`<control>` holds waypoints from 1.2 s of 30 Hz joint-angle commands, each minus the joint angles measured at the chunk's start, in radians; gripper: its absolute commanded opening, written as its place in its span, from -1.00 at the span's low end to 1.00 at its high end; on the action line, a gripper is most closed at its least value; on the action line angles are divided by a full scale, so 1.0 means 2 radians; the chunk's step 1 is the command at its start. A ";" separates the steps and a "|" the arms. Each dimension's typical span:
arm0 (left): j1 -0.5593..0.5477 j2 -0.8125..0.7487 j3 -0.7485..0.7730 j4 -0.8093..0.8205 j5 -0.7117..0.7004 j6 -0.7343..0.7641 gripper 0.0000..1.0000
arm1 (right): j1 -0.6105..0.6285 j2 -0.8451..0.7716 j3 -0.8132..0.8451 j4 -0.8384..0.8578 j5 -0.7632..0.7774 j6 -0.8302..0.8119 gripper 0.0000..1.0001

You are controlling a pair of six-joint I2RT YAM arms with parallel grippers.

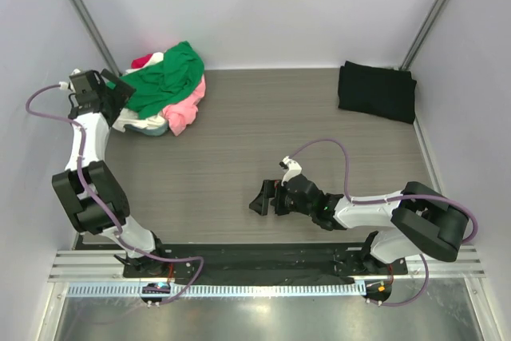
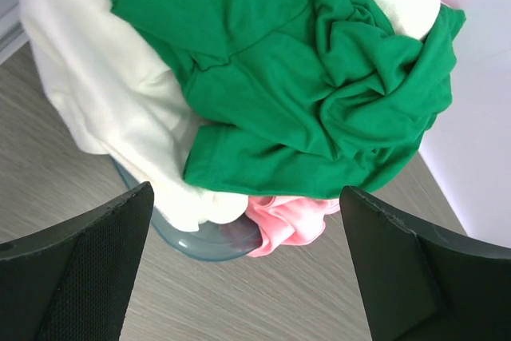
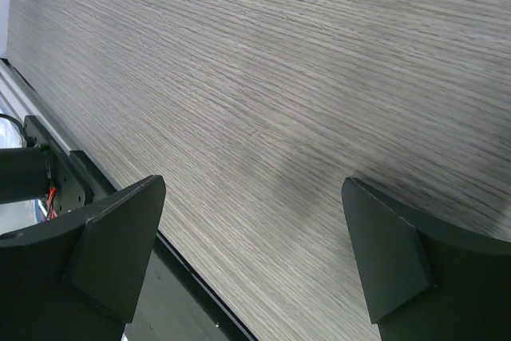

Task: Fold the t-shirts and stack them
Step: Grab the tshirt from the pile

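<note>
A heap of t-shirts lies at the back left: the bright green shirt (image 1: 168,76) on top, pink (image 1: 185,111), cream-white (image 1: 145,123) and a bit of red (image 1: 144,60) under it. In the left wrist view the green shirt (image 2: 311,77) drapes over the cream one (image 2: 104,93) and the pink one (image 2: 291,217). My left gripper (image 1: 121,89) is open and empty, just left of the heap. A folded black shirt (image 1: 376,90) lies at the back right. My right gripper (image 1: 260,197) is open and empty, low over bare table at front centre.
A clear bluish bowl-like rim (image 2: 192,241) shows under the heap. Grey walls close the back and sides. The wood-grain table (image 1: 263,141) runs between heap and black shirt. A black rail (image 1: 263,259) lines the near edge, also in the right wrist view (image 3: 72,181).
</note>
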 commanded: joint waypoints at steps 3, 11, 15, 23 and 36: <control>-0.004 0.039 0.029 0.028 0.030 -0.008 0.99 | 0.001 0.000 -0.016 -0.029 -0.001 -0.002 0.99; -0.014 0.112 0.106 0.019 0.017 -0.009 0.96 | 0.000 -0.002 -0.020 -0.024 0.000 0.000 1.00; -0.024 0.157 0.151 -0.004 0.003 -0.002 0.92 | -0.001 -0.003 -0.022 -0.021 -0.001 0.000 0.99; -0.027 0.213 0.193 -0.040 -0.026 -0.003 0.72 | -0.006 0.002 -0.022 -0.019 -0.002 0.002 0.99; -0.028 0.235 0.228 -0.041 0.009 -0.007 -0.92 | -0.011 0.019 -0.016 -0.019 -0.020 0.005 0.99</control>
